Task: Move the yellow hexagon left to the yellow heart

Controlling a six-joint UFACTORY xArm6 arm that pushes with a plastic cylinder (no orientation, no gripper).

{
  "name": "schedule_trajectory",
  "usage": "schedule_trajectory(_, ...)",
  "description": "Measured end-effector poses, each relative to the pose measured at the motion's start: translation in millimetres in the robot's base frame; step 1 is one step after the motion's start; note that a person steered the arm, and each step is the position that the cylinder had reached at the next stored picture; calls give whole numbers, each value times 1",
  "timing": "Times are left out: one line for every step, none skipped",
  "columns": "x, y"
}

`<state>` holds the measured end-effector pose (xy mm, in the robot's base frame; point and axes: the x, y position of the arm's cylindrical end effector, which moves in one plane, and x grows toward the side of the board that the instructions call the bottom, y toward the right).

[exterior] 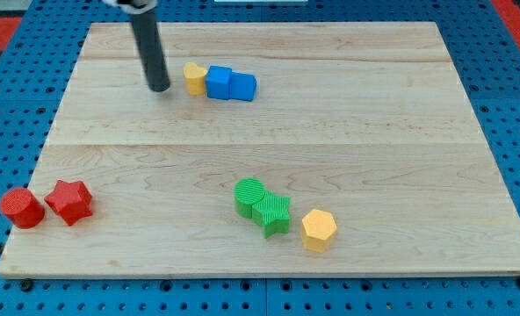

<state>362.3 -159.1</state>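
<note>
The wooden board (348,114) holds every block. My tip (159,89), a bare rod with no fingers, grips nothing and stands just left of the yellow heart (194,77), which touches two blue blocks (230,84). The yellow hexagon (318,230) sits bottom-centre, beside the green blocks (262,205).

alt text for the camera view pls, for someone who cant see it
A wooden board on a blue pegboard: my tip sits near the top, just left of a yellow heart that adjoins two blue blocks. The yellow hexagon lies near the bottom beside two green blocks, with two red blocks at bottom left.
</note>
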Motion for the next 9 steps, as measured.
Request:
schedule_trajectory(62,23)
schedule_trajectory(55,80)
schedule_trajectory(58,211)
schedule_trajectory(145,309)
schedule_trajectory(253,313)
schedule_trajectory(251,278)
schedule_trajectory(221,219)
schedule_trajectory(238,242)
schedule_trajectory(198,217)
